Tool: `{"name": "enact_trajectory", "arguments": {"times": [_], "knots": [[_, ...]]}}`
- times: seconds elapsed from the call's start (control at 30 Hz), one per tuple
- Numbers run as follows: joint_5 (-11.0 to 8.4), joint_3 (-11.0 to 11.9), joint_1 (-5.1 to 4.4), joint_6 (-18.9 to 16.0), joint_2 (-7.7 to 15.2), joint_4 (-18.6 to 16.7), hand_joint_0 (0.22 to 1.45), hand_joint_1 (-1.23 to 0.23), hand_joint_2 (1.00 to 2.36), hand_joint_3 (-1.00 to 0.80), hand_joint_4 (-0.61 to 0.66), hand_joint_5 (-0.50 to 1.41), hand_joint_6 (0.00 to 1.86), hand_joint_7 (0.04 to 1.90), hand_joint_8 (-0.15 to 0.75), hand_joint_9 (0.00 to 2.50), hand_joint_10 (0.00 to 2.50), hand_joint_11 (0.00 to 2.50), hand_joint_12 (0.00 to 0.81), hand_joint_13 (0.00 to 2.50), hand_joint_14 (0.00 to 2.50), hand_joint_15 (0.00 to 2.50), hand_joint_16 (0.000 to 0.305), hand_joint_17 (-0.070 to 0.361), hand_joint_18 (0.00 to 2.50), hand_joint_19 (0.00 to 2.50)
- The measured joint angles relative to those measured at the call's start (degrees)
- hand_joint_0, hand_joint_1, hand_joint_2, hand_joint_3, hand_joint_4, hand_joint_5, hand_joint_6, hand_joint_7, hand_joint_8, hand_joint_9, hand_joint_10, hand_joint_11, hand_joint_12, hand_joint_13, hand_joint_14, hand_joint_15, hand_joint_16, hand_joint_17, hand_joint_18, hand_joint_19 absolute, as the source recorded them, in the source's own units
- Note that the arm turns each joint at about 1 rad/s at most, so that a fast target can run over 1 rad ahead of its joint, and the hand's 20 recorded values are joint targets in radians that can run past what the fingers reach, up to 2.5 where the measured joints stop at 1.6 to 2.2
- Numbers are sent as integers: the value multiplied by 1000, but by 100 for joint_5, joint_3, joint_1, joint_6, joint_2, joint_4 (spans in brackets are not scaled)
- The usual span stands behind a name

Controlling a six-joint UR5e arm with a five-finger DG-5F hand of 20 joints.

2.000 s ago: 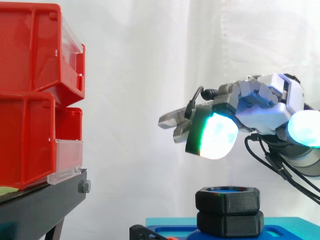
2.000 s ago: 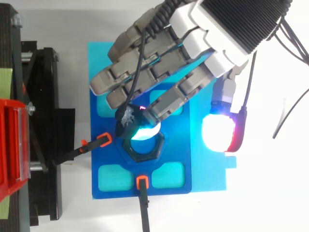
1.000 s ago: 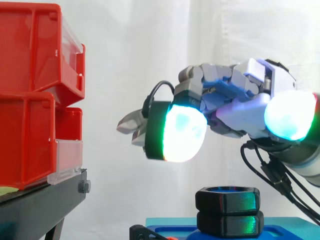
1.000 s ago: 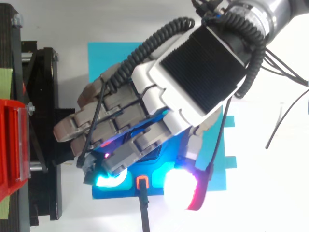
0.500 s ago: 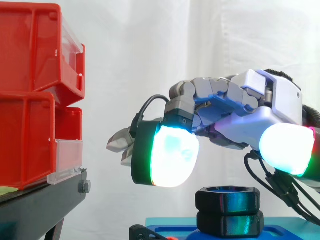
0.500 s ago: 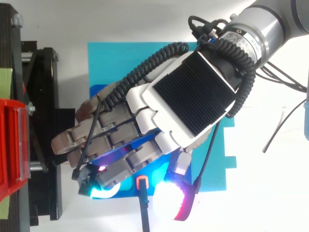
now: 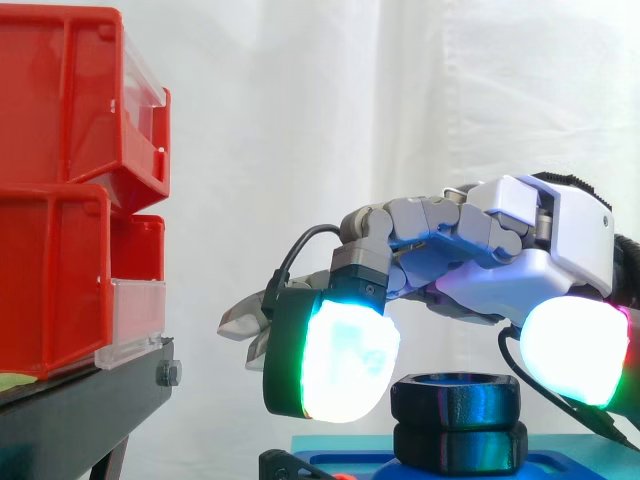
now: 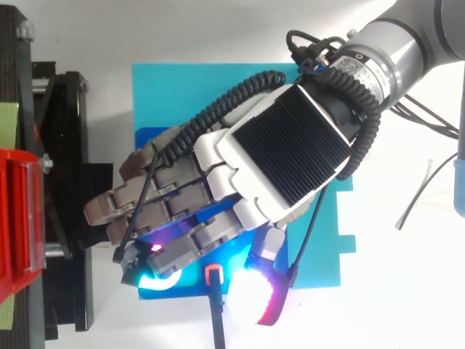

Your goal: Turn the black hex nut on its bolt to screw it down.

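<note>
The black hex nut sits on top of a second black hex piece, on a blue base. My hand hovers palm down just above the nut, fingers relaxed and reaching left, holding nothing. One glowing white-green fingertip hangs left of the nut at about its height. The thumb's glowing pad hangs to its right. I cannot see either pad touching the nut. In the top view the hand covers the nut over the blue plate.
Red bins stand stacked on a black stand at the left. Black clamps with orange tips hold the blue plate at its front and left edges. A white curtain hangs behind.
The hand swung from the back right forward over the nut, then dropped lower, so its glowing pads now flank the nut. The nut has not visibly turned.
</note>
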State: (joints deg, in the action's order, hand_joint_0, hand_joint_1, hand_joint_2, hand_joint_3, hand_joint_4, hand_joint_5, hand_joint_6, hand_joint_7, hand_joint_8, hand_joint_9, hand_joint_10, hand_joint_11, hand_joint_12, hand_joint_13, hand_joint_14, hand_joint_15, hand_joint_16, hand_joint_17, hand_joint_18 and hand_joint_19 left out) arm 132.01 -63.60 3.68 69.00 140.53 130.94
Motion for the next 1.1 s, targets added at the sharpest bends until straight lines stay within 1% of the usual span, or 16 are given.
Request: {"name": "enact_trajectory", "arguments": {"times": [0.27, 0.53, 0.83, 1.1], "knots": [[0, -8, 5, 43, 0, 41, 478, -341, 1000, -500, 363, -110, 585, 965, 337, 612, 5, 192, 364, 571, 7, 177, 59, 133, 621, 604], [-2, -11, 5, 175, 1, 150, 481, -341, 1000, -500, 355, -110, 591, 959, 338, 616, 5, 198, 364, 577, 7, 186, 59, 132, 618, 606], [34, -12, 53, 335, 1, 159, 482, -340, 1000, -500, 350, -110, 602, 937, 336, 616, 5, 199, 364, 576, 7, 179, 59, 132, 617, 606], [90, -13, 85, 372, 1, 157, 482, -339, 1000, -500, 359, -111, 610, 922, 336, 612, 5, 197, 365, 576, 7, 179, 59, 132, 617, 606]]}}
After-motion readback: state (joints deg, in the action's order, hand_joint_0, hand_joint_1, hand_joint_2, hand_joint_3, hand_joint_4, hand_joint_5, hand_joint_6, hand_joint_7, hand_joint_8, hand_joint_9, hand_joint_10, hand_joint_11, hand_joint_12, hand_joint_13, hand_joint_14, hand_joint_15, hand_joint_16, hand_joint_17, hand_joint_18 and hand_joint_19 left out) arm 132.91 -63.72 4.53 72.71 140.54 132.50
